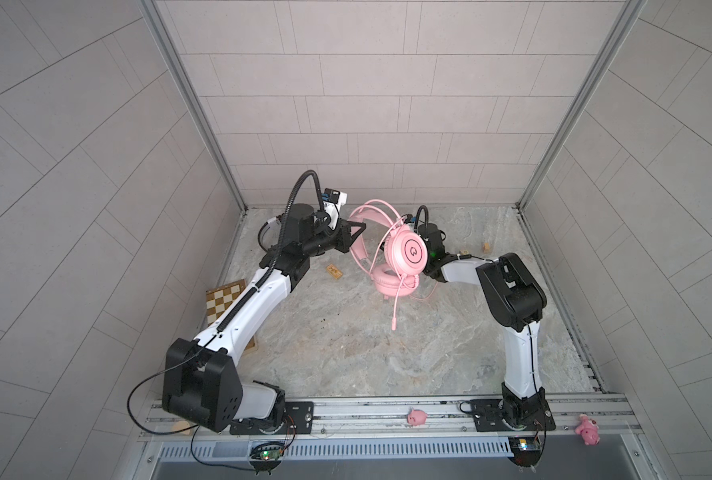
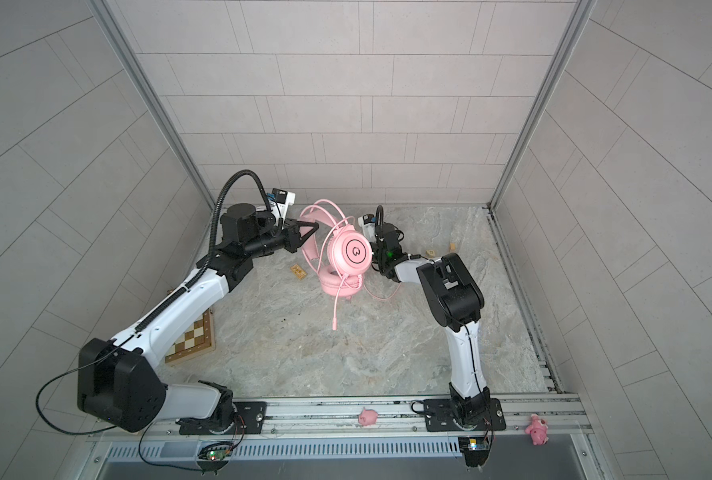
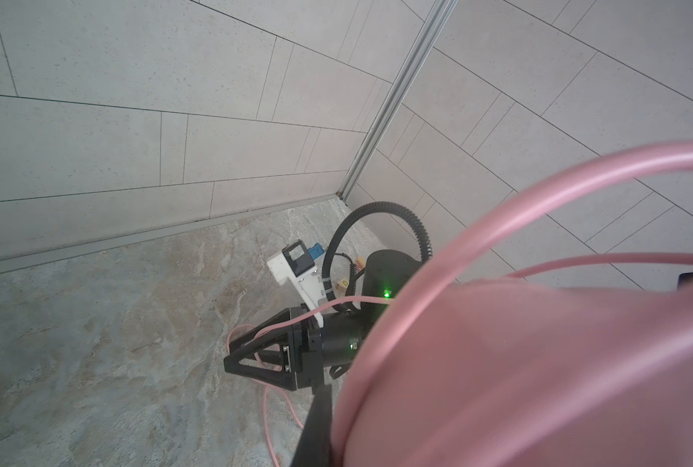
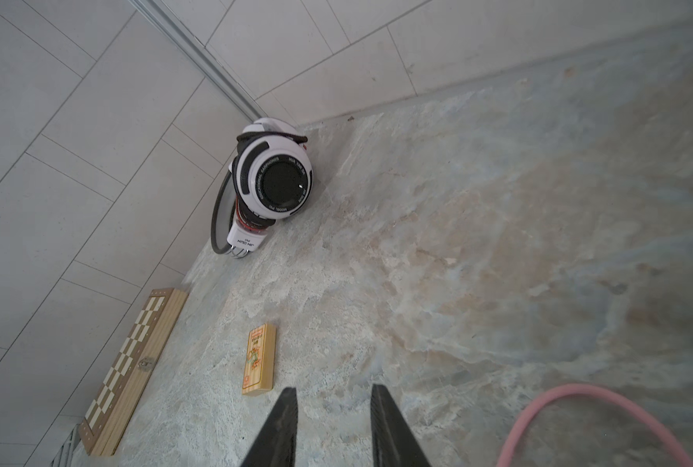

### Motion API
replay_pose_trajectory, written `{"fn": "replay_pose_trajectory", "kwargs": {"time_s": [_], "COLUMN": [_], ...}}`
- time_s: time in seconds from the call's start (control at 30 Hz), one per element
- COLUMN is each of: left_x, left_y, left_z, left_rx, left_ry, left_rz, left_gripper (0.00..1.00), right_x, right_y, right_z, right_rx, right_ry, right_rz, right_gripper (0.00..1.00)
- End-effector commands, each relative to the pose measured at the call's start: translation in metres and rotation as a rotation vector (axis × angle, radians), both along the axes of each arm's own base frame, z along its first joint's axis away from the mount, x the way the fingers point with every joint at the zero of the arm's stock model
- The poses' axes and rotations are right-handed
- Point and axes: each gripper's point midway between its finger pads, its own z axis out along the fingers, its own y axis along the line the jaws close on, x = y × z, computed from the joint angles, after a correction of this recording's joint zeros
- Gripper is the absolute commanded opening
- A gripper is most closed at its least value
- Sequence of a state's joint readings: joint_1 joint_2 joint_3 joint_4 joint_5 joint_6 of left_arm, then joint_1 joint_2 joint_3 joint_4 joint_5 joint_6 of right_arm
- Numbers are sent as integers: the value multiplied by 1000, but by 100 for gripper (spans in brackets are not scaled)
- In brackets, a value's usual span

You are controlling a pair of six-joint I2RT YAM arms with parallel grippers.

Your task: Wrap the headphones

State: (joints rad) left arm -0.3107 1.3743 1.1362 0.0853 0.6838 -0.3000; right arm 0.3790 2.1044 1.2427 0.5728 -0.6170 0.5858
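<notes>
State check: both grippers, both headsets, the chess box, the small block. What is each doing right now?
left gripper: shut on pink headphones at the headband, holding them up.
right gripper: open, nothing between its fingers.
pink cable: partly looped over the headband, rest loose on the table.
white headphones: lying in the corner, cable apparently wound around them.
chessboard box: closed, flat.
wooden block: lying flat.

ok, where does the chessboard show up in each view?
Both top views: chessboard at the table's left edge, partly under the left arm.
Left wrist: not in it.
Right wrist: lower left of the picture, along the wall.
Shared landmark: printed wooden block, lying near it toward mid-table in those three views.
</notes>
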Motion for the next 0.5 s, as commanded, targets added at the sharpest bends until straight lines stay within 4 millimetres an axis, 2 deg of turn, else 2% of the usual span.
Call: {"fn": "replay_pose_trajectory", "kwargs": {"time_s": [0.0,0.07,0.13,0.27,0.47], "left_x": [-5,-1,3,15,27], "left_y": [5,10,14,29,70], "left_z": [37,37,38,35,32], "left_rx": [-74,-83,-97,-139,-192], "left_ry": [-74,-63,-59,-40,-70], "left_rz": [11,45,79,199,457], "left_gripper": [0,0,0,0,0], "right_x": [-1,-6,-13,-33,-82], "right_y": [1,1,2,10,23], "right_z": [-5,-8,-9,-9,-19], "right_rx": [3,6,8,-2,-59], "right_ry": [-11,-5,-3,-2,10], "right_rz": [2,5,13,47,109], "right_gripper": [23,12,6,5,5]}}
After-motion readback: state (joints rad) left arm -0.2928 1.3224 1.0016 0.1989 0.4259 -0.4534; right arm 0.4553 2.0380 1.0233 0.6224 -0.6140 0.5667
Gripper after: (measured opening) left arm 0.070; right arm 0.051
